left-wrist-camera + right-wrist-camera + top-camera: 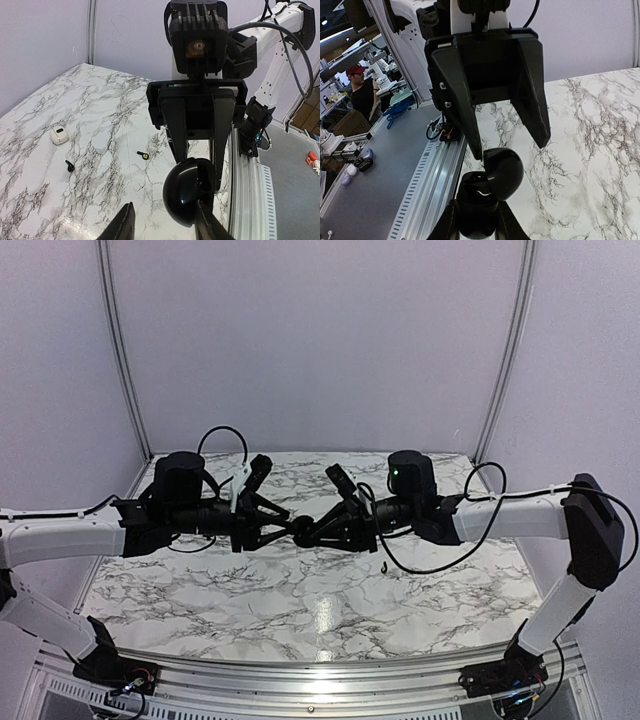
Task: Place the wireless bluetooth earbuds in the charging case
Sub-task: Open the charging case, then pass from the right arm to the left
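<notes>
The black charging case [302,530] hangs in mid-air between the two arms, above the marble table [250,590]. My right gripper [476,225] is shut on the case's base [477,200], and the domed lid [504,170] stands open. My left gripper [165,227] is open; one finger [207,225] is against the lid [187,192] and the other [125,225] is well clear. Two tiny black earbuds lie on the table: one with a yellow tip [143,155], also seen from above [385,567], and a hook-shaped one [69,165].
A small white rounded object [59,135] sits on the marble near the hook-shaped earbud. An aluminium rail [245,190] runs along the table's near edge. White walls enclose the table. A person in a red cap [362,92] sits beyond the table.
</notes>
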### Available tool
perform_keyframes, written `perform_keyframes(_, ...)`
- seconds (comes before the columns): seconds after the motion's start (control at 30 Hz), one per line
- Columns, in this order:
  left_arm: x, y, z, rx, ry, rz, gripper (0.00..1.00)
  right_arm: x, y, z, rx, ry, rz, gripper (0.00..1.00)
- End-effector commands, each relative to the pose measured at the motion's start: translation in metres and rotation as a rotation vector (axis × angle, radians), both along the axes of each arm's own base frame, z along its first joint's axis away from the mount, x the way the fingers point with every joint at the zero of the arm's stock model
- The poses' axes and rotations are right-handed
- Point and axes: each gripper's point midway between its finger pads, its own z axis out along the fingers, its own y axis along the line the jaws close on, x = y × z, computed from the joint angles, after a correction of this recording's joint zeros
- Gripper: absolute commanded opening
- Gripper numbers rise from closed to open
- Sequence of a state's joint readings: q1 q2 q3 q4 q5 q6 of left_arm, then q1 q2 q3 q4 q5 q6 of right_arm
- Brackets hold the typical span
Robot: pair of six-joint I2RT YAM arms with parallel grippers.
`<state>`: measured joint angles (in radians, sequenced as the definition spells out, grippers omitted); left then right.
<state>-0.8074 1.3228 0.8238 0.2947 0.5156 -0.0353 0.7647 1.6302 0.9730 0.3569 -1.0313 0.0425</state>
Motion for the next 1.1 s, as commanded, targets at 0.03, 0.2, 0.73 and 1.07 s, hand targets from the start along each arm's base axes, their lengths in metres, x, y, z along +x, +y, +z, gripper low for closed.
perform_keyframes(0.03,-0.008,0.004,0.018,-0.068,-0.071,-0.038,0.47,0.007,0.000,0.041,0.128,-0.029,-0.033,0.00)
perform_keyframes(0.2,-0.014,0.011,0.029,-0.135,-0.144,-0.031,0.53,0.018,-0.006,0.067,0.237,-0.039,-0.104,0.00)
perform_keyframes(0.73,-0.021,-0.015,0.065,-0.317,-0.222,-0.075,0.45,0.002,-0.003,0.096,0.435,-0.001,-0.084,0.00)
perform_keyframes(1.07,-0.019,-0.019,0.081,-0.413,-0.214,-0.042,0.40,-0.001,-0.001,0.094,0.445,0.006,-0.087,0.00)
